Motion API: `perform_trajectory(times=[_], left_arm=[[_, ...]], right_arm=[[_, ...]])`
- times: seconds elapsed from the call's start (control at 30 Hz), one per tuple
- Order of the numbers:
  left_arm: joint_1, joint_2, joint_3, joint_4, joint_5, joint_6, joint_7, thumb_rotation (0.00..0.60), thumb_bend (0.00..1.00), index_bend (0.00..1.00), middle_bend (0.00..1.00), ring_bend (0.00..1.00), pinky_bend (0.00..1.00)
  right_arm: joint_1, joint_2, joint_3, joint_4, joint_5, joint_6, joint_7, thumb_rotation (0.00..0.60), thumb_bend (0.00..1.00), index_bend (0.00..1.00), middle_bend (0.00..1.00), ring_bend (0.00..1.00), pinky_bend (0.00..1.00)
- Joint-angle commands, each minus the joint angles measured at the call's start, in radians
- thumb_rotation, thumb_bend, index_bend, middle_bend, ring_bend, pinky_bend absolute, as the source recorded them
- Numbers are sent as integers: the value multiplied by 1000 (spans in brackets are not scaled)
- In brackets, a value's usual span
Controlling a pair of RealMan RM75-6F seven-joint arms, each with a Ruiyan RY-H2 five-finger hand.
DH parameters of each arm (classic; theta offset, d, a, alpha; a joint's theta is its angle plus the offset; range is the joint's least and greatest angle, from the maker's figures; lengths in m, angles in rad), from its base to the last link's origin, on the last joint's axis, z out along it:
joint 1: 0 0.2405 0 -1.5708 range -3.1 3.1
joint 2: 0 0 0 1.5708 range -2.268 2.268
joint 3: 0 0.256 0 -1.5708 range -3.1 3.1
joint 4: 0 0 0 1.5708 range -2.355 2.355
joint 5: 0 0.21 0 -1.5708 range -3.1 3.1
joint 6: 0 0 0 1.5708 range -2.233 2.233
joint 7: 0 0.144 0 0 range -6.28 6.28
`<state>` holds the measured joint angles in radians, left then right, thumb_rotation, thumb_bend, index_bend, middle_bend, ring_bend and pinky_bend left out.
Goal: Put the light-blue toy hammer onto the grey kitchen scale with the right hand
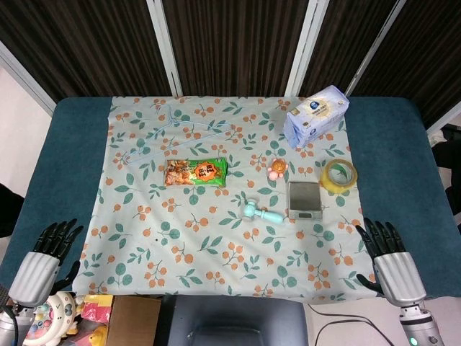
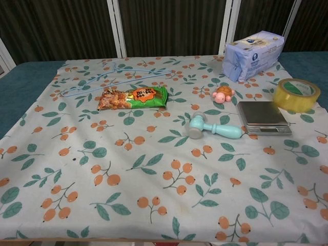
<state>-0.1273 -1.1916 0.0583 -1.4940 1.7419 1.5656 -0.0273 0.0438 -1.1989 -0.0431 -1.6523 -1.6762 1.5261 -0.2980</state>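
Note:
The light-blue toy hammer [image 1: 261, 213] [image 2: 212, 127] lies flat on the patterned cloth, its head to the left and its handle reaching toward the grey kitchen scale [image 1: 305, 199] [image 2: 263, 118] just to its right. The scale's platform is bare. My right hand [image 1: 390, 259] hangs at the table's near right edge, fingers spread and holding nothing, well short of the hammer. At the near left edge my left hand [image 1: 45, 257] is likewise spread and holds nothing. Neither hand shows in the chest view.
A snack packet [image 1: 195, 172] and a blue wire hanger [image 1: 176, 133] lie left of centre. A small turtle toy [image 1: 276, 169], a yellow tape roll [image 1: 338, 175] and a wipes pack [image 1: 315, 115] sit behind the scale. Toys and a cardboard box [image 1: 133, 317] are below the front edge.

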Motion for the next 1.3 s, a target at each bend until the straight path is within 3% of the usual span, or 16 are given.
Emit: perform_trajectory(times=[0.03,0.2,0.33,0.47,0.63,0.9,1.3], left_arm=[[0,-1,-1,-1,-1,0,-1,600,466,0,0,6,87],[-7,-2,0,0,-1,-12,-12,600,469,0,0,6,86],[-12,-5,2,1,-1,-22,-12,600,467,0,0,6,87],[-14,-7,3,2,0,-28,-7,600,468,0,0,6,87],[-12,0,3,1,-5,-24,-18,600,468,0,0,6,87],[-7,7,11,4,8,-10,-41,600,468,0,0,7,87],[-6,10,8,4,2,-7,-46,600,468,0,0,7,87]], right_arm=[[7,-1,3,8,-3,-9,4,600,181,0,0,0,0],[64,-31,41,66,-12,-51,50,600,200,17,0,0,0],[159,-58,81,105,-16,-155,59,600,394,229,0,0,0],[259,-106,114,145,-5,-281,8,600,568,372,0,0,0],[349,-197,145,211,58,-418,-90,600,638,464,0,0,0],[398,-299,161,305,151,-484,-168,600,660,497,0,0,0],[435,-359,166,407,243,-528,-176,600,660,500,0,0,0]])
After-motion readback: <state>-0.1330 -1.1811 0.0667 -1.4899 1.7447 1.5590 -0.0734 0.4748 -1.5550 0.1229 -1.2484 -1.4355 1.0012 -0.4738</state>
